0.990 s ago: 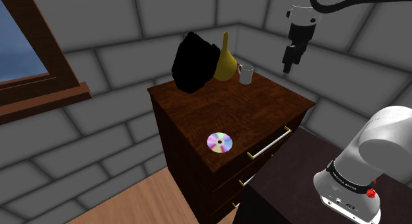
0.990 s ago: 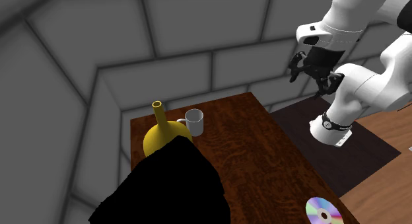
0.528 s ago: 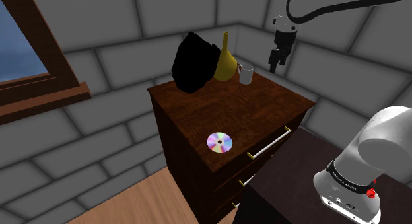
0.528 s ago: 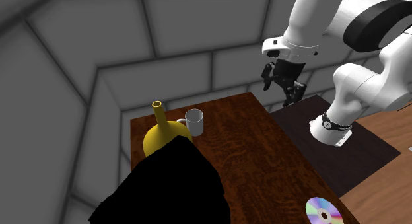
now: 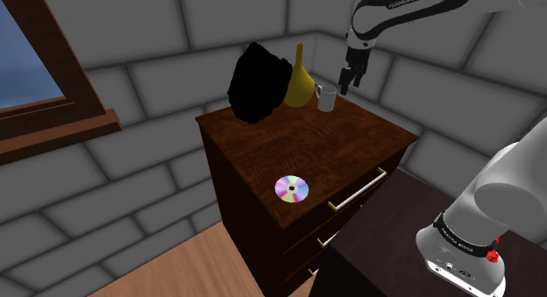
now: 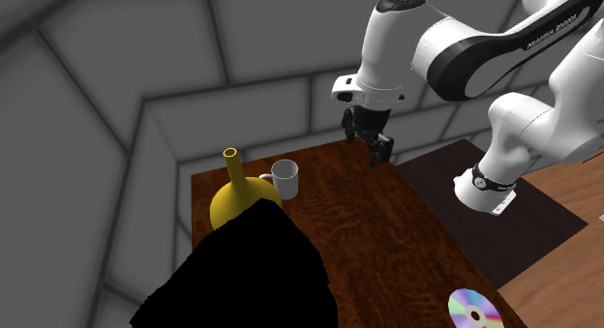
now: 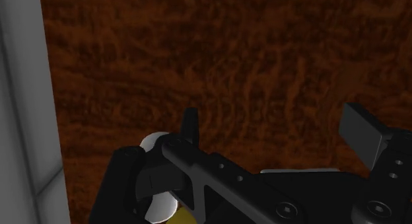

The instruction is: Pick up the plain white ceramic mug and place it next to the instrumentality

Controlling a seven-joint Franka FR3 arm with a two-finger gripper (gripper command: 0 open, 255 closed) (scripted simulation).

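Observation:
The white mug [image 5: 326, 97] stands at the back of the dark wooden dresser top [image 5: 307, 146], just beside a yellow long-necked vase [image 5: 299, 83]. My black gripper [image 5: 349, 87] hangs open above the dresser, a little to the shoulder view's right of the mug and higher than its rim. In the second exterior view the gripper [image 6: 369, 148] is right of the mug [image 6: 285, 178], apart from it. The wrist view has the fingers [image 7: 362, 126] standing wide apart over bare wood, with the mug [image 7: 157, 143] partly hidden beside the hand. A shiny disc [image 5: 292, 189] lies near the dresser's front edge.
A plain black shape [image 5: 257, 82] sits at the back corner beside the vase [image 6: 237, 195]. Grey block walls meet close behind the dresser. Drawer handles [image 5: 358, 189] face my stand [image 5: 394, 243]. A window frame [image 5: 53, 120] is at the shoulder view's left.
The arm has swung from beyond the dresser's edge to over its back part, bringing the gripper lower and closer to the mug. Mug, vase and disc have not moved.

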